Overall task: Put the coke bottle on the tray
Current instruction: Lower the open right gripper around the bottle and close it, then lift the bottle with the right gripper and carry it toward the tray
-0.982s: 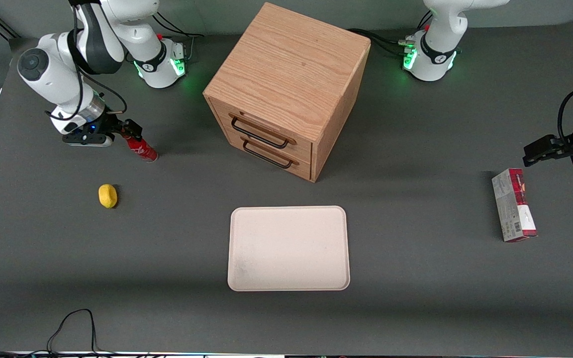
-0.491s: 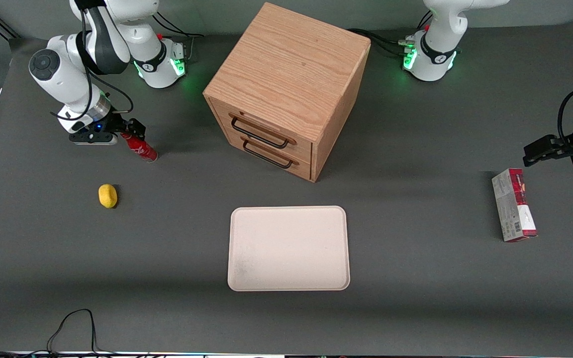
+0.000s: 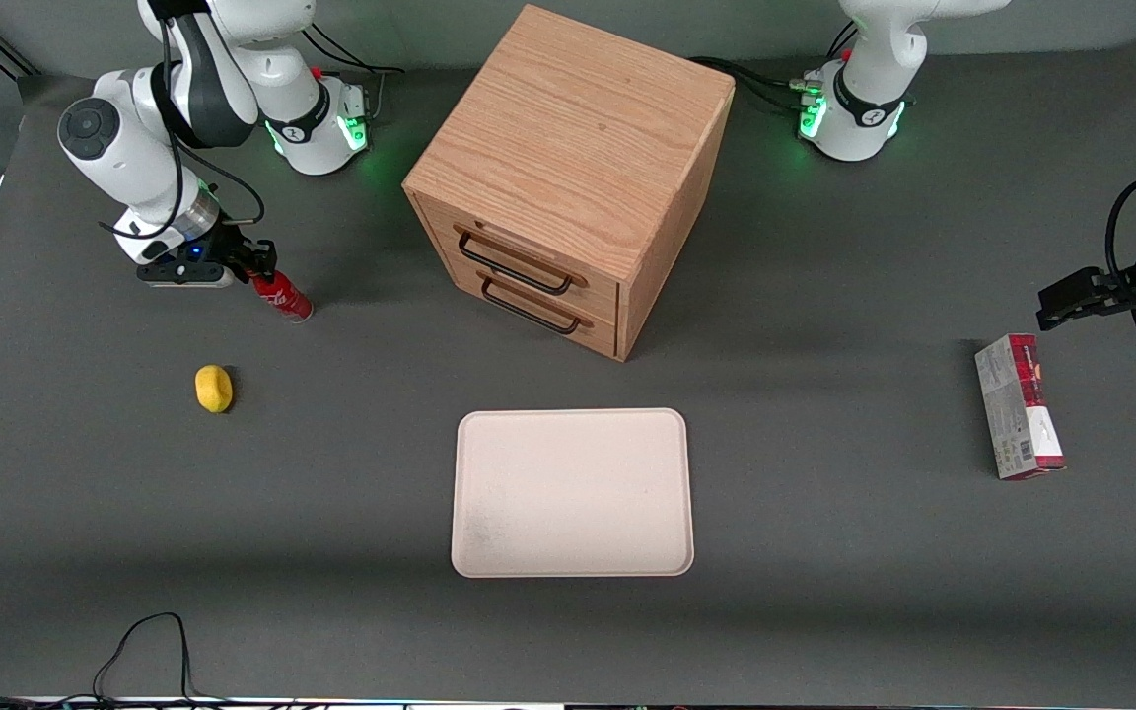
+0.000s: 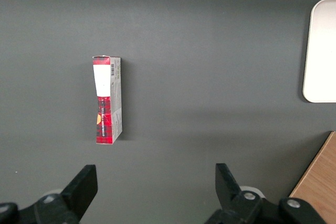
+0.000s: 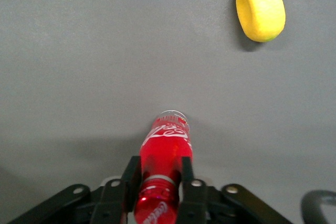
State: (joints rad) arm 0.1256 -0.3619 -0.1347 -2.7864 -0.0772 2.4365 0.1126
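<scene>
The coke bottle (image 3: 282, 298), slim and red with white script, stands upright with its base on the dark table near the working arm's end. My right gripper (image 3: 258, 264) is closing on the bottle's neck just below the cap. In the right wrist view the two black fingers (image 5: 131, 178) are on both sides of the neck of the bottle (image 5: 165, 148), with the gripper (image 5: 159, 176) around it. The cream tray (image 3: 573, 493) lies flat and bare, nearer the front camera than the cabinet. Its edge also shows in the left wrist view (image 4: 323, 51).
An oak two-drawer cabinet (image 3: 568, 168) stands mid-table between the bottle and the parked arm. A yellow lemon (image 3: 214, 388) lies nearer the camera than the bottle and also shows in the wrist view (image 5: 261, 7). A red-and-grey carton (image 3: 1019, 406) lies toward the parked arm's end.
My right arm came down and shifted slightly, then the fingers began to close on the bottle's neck. The bottle's base has stayed at the same spot on the table.
</scene>
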